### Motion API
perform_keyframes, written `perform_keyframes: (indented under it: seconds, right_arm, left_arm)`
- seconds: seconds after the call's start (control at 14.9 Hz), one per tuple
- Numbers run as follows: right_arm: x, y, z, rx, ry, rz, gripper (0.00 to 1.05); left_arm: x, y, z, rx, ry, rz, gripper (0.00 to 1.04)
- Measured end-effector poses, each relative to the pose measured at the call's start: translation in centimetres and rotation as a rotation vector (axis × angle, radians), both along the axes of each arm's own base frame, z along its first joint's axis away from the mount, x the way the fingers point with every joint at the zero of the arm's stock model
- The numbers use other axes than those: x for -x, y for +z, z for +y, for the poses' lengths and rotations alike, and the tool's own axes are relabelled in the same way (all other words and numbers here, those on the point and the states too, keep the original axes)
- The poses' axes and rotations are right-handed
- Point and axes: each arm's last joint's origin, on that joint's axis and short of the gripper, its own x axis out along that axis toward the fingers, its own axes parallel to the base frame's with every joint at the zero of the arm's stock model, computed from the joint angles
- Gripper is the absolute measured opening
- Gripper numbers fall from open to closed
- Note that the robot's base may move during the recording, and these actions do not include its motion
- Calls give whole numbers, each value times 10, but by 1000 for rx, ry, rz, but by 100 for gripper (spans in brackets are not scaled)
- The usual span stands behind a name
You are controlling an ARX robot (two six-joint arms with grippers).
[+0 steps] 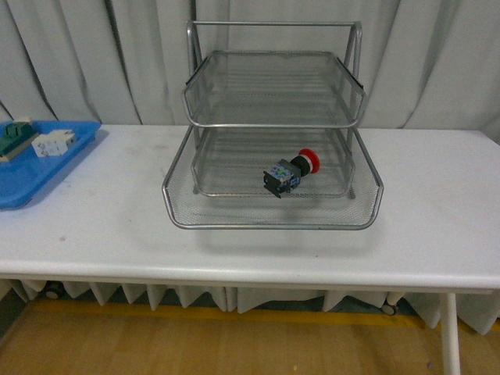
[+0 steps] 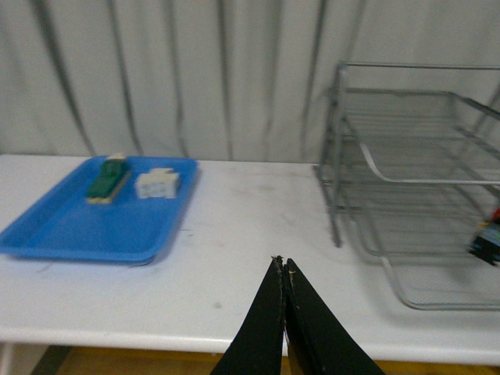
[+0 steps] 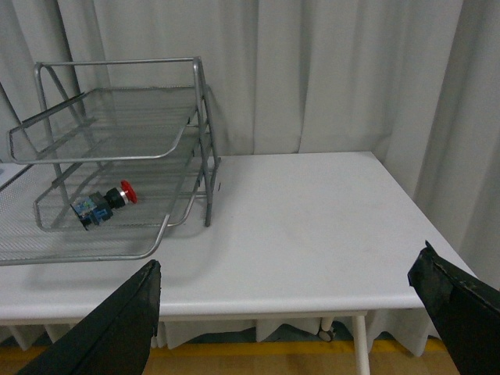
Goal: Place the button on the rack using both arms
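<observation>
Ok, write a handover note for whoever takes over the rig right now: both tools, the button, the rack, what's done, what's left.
Left tool: shut, empty, away from the rack.
Right tool: open wide, empty, clear of the rack.
Button: lying on its side inside the rack on a shelf below the top one, red cap toward the robot's right.
Done: the button looks placed.
Left: probably nothing. The blue tray holds only other components.

Red-capped button lying on side inside silver mesh rack, beneath top tier.
</observation>
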Motion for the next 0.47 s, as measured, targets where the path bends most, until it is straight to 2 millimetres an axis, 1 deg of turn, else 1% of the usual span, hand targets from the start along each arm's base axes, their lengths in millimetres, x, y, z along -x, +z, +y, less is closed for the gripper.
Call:
perform_keyframes:
  seconds: [0.2, 0.33, 0.4, 0.47]
  right_arm:
    - [0, 0, 0, 0, 0, 0, 98]
    - [0, 0, 0, 0, 0, 0, 98]
    - [0, 0, 0, 0, 0, 0, 98]
    - [0, 0, 0, 0, 0, 0, 98]
  left_arm:
    - [11, -7, -1, 0, -24, 6, 2]
    - [17, -9, -1, 0, -24, -19, 2]
    - [20, -16, -1, 0, -24, -9, 2]
    - [21, -16, -1, 0, -24, 3, 2]
